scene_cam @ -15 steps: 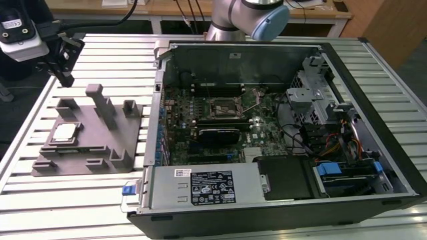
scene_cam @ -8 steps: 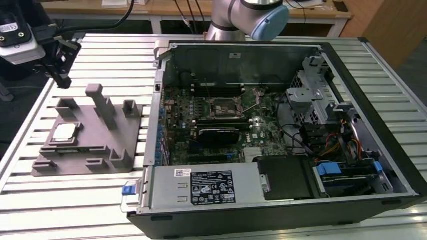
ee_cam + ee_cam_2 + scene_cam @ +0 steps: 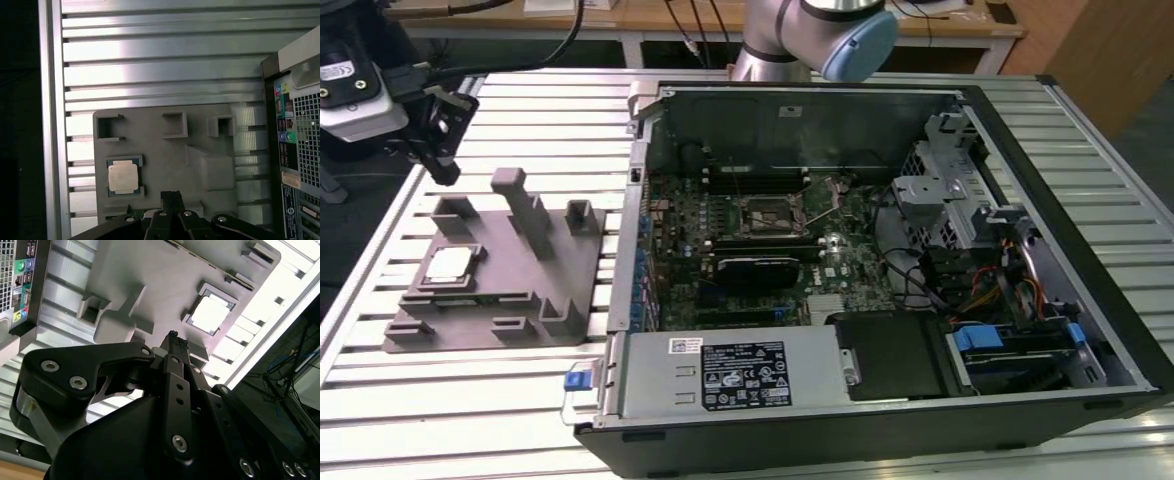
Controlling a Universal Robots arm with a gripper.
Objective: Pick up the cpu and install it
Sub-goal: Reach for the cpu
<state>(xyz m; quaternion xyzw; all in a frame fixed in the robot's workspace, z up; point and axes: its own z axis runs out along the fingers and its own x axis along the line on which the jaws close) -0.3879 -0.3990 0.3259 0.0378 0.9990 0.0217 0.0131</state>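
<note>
Gripper [image 3: 177, 338] is right up against the lens in the second wrist view, fingertips pressed together and nothing pinched between them, so it's empty-handed for now

Reading the exterior view as a clock face, it hangs out at roughly 10 o'clock, above the far end of the grey fixture [image 3: 520, 290]. That fixture lies on the slatted table [image 3: 440, 400] at 9 o'clock of the open computer case [image 3: 854, 440]

The cpu [image 3: 450, 264] is lying flat in a shallow pocket of the fixture, at about 6 o'clock of the gripper and well apart from it. Nothing is touching it. The socket [image 3: 767, 212] on the board inside the case looks unfilled, so I'd say the pick hasn't happened yet

Handling-wise, my guess is it's very light and totally stiff, but thin, with a smooth metal lid that'd be slippery. The underside contacts are the fragile bit, so I'd take it by two opposite edges, kept level. The pocket's lips seem to leave two sides free for that, though I can't be sure
</note>
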